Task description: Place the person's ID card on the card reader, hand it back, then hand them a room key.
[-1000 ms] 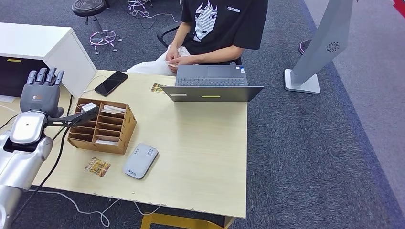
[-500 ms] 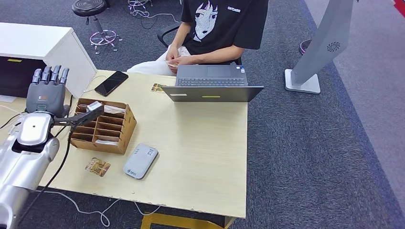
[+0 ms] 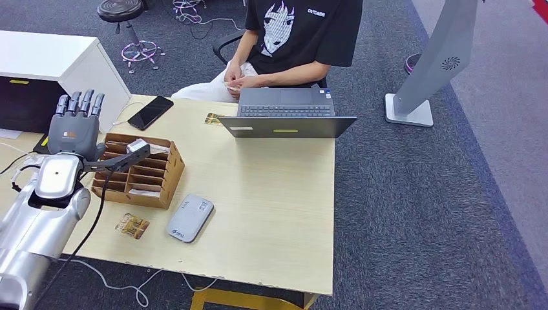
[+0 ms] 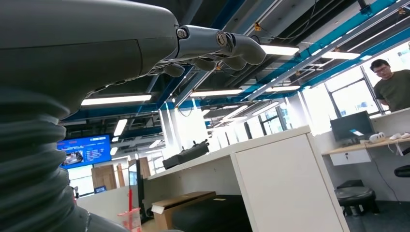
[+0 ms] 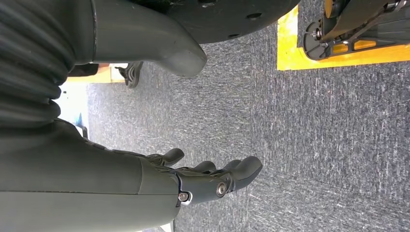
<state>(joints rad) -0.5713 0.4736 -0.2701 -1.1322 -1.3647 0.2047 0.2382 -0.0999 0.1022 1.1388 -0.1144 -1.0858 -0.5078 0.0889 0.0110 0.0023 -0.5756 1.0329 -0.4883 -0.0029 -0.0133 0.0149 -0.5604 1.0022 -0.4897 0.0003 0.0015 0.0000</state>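
The left hand (image 3: 74, 126) has moved a little to the right, toward the table's middle since a second ago; it is raised, fingers straight and apart, holding nothing. The cardboard organizer (image 3: 139, 171) is just beside it, the card reader (image 3: 189, 217) farther off with a card (image 3: 132, 226) near. The right hand (image 5: 203, 181) hangs over carpet, fingers loosely spread, empty.

Open-plan office — desk (image 3: 271, 194), laptop (image 3: 286, 113), ceiling strip lights (image 4: 116, 99)
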